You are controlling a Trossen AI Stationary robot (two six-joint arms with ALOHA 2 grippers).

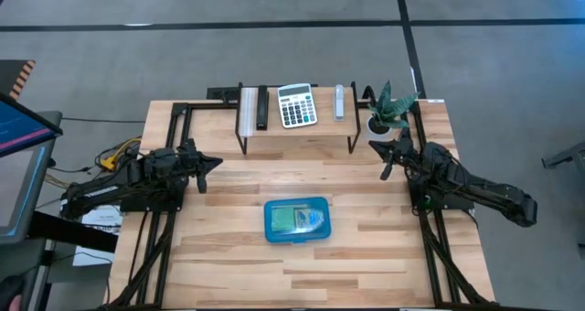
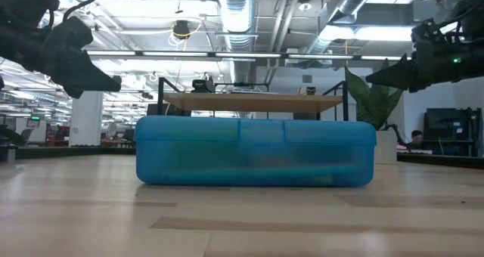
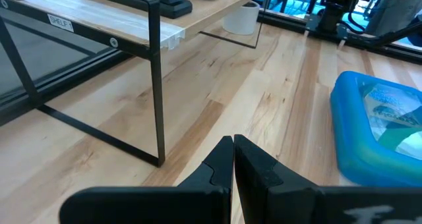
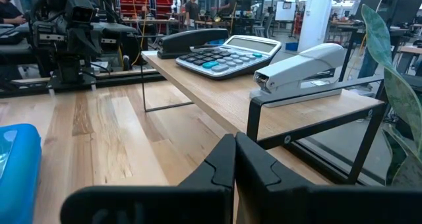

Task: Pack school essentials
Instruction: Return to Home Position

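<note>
Closest to the low camera, a blue box [image 2: 255, 151] lay shut on the wooden table [image 1: 228, 256], in the middle of the tabletop. Through its cloudy lid, green and pale shapes showed dimly; what each one was could not be told.

The box sat between the two arms and well apart from both grippers. The left gripper [image 1: 216, 162] hung to the box's left and farther back, raised clear of the wood. Its two dark fingers [image 3: 219, 163] were pressed together and pinched nothing. It pointed inward toward the table's centre, and its arm lay folded low over the table's left edge.

The right gripper [image 1: 375, 145] mirrored it on the other side, also raised, farther back than the box and pointing inward. Its fingers [image 4: 221, 161] met tip to tip, empty. Its arm stretched away over the table's right edge.

Behind the box, along the table's back edge, a low shelf [image 1: 324, 137] on black metal legs bore a calculator [image 1: 296, 104] and a pale stapler [image 1: 339, 101]. A small potted plant [image 1: 391, 105] stood at the shelf's right end, just behind the right gripper.
</note>
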